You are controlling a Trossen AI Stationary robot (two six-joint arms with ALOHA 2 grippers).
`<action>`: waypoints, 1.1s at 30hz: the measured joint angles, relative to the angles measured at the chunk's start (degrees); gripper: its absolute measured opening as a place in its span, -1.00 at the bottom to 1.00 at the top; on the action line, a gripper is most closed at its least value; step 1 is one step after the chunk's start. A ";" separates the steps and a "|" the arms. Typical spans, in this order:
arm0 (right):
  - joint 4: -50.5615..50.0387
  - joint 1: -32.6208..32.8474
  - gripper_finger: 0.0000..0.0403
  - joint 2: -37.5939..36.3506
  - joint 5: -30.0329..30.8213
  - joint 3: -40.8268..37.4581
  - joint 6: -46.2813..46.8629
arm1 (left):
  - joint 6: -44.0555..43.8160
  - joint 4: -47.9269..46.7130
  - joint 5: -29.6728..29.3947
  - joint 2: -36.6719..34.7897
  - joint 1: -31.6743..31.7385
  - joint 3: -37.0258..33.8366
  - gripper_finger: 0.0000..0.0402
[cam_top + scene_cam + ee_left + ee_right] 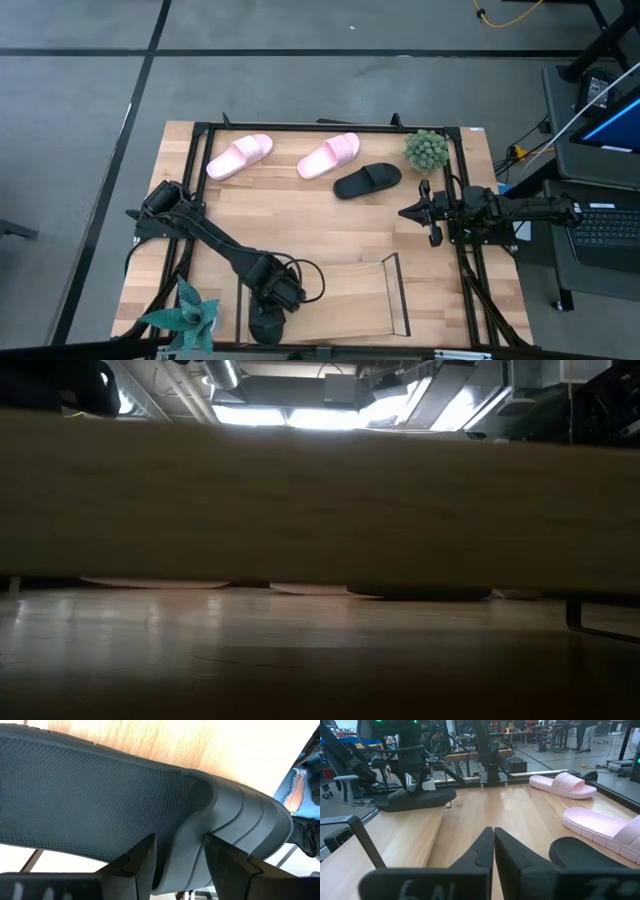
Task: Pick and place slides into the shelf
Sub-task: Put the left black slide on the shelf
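Left tool (177, 857) astride black slide (100, 810)

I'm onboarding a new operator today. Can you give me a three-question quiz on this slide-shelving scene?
1. True or false: the left end effector is astride a black slide at the shelf.
2. How many slides lie outside the shelf? A) one B) two C) three
3. Fill in: the right end effector is ____.

Key:
1. True.
2. C: two pink slides and another black slide.
3. Shut, holding nothing.
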 joint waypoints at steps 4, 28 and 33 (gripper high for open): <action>-0.01 -0.01 -0.91 0.00 0.00 0.00 0.00 | -0.02 -0.04 -0.08 -0.06 -0.04 0.00 -0.21; 0.00 0.01 -0.91 0.00 0.00 0.00 -0.11 | 6.41 -8.04 -11.25 -0.20 -0.25 9.40 -0.21; 0.00 -0.01 -0.91 0.00 0.00 0.00 -0.17 | 13.69 -3.79 -17.57 -0.20 -0.11 9.40 -0.21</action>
